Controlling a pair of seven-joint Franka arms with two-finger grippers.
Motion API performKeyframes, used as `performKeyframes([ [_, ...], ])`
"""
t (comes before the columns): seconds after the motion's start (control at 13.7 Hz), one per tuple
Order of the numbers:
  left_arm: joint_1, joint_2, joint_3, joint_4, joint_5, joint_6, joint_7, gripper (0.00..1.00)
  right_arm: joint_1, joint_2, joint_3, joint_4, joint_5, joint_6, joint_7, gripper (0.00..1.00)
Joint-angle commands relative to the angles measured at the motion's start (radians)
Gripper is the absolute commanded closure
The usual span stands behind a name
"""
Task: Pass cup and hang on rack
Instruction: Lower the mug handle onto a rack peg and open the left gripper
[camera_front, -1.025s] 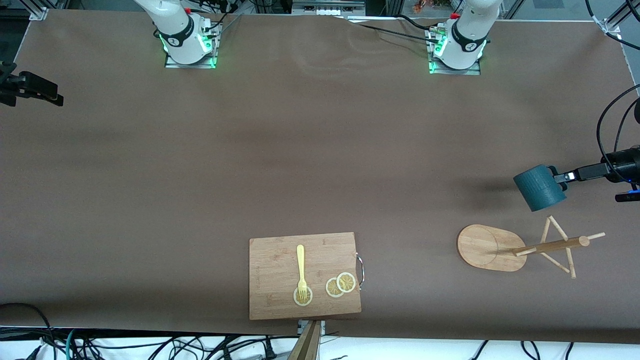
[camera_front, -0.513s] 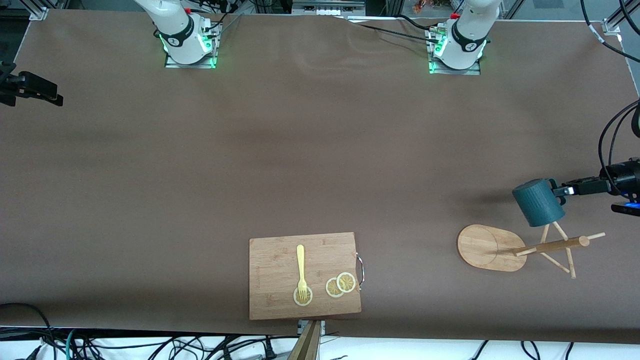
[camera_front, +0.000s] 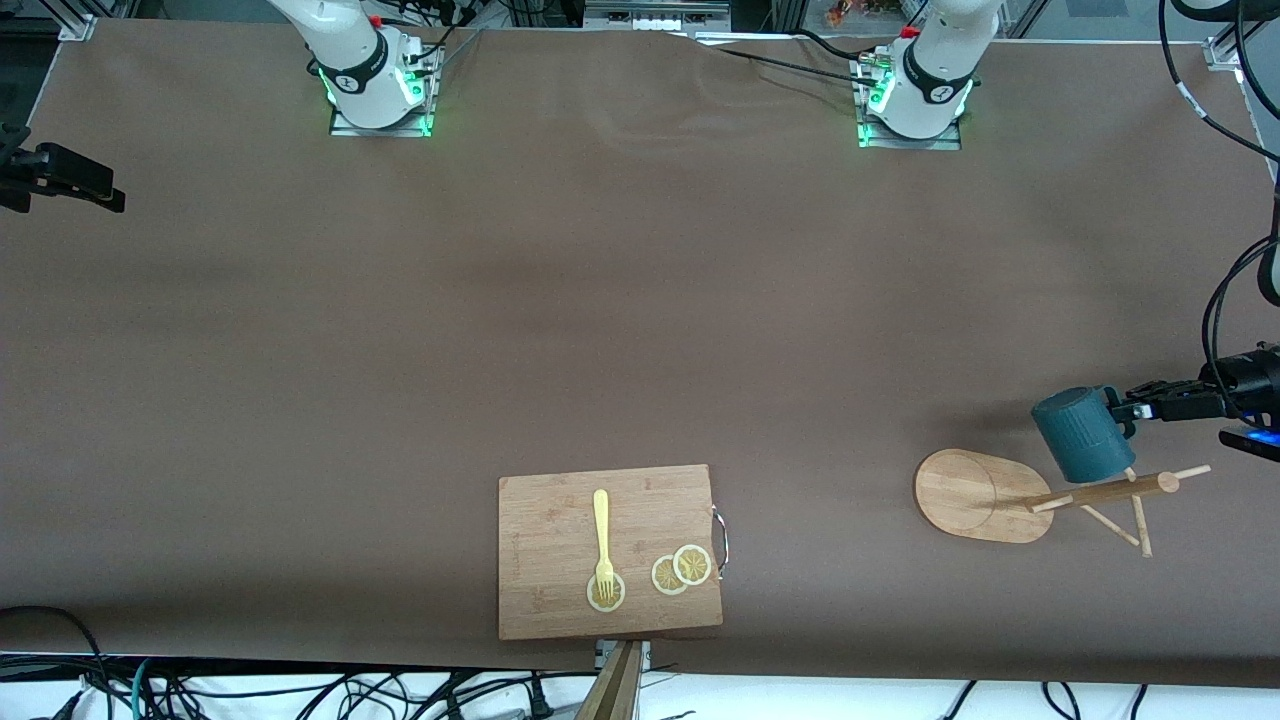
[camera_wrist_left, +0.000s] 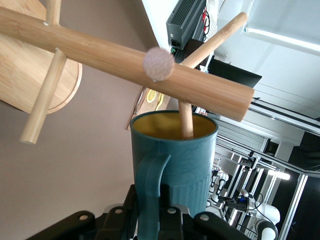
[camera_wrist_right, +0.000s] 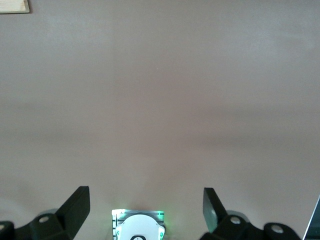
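The dark teal cup (camera_front: 1082, 435) hangs tilted in the air over the bamboo rack (camera_front: 1100, 492), just above its post. My left gripper (camera_front: 1125, 410) is shut on the cup's handle (camera_wrist_left: 150, 200). In the left wrist view the cup (camera_wrist_left: 190, 160) shows its yellowish inside, and one thin peg (camera_wrist_left: 186, 120) of the rack (camera_wrist_left: 100, 50) reaches into its mouth. The rack's oval base (camera_front: 975, 495) rests on the table at the left arm's end. My right gripper (camera_wrist_right: 145, 197) is open and holds nothing, high over bare table above its own base.
A wooden cutting board (camera_front: 560, 600) lies at the table's edge nearest the front camera, with a yellow fork (camera_front: 602, 535) and lemon slices (camera_front: 680, 570) on it. Black cables (camera_front: 1215, 300) hang at the left arm's end of the table.
My left gripper has carried the cup down and toward the rack. The cup now covers the peg that showed below it earlier. The right arm has not moved.
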Motion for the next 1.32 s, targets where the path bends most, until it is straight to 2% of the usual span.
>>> performKeyframes([
  [0.0,-0.007,0.019,0.003,0.032,-0.02,-0.011,-0.025,1.0,-0.012,-0.005,0.009,0.0,-0.008,0.003,0.007,0.0],
  [1.25,-0.008,0.056,0.024,0.084,-0.003,-0.011,-0.087,1.0,-0.012,-0.002,0.009,0.0,-0.008,0.003,0.007,0.0],
])
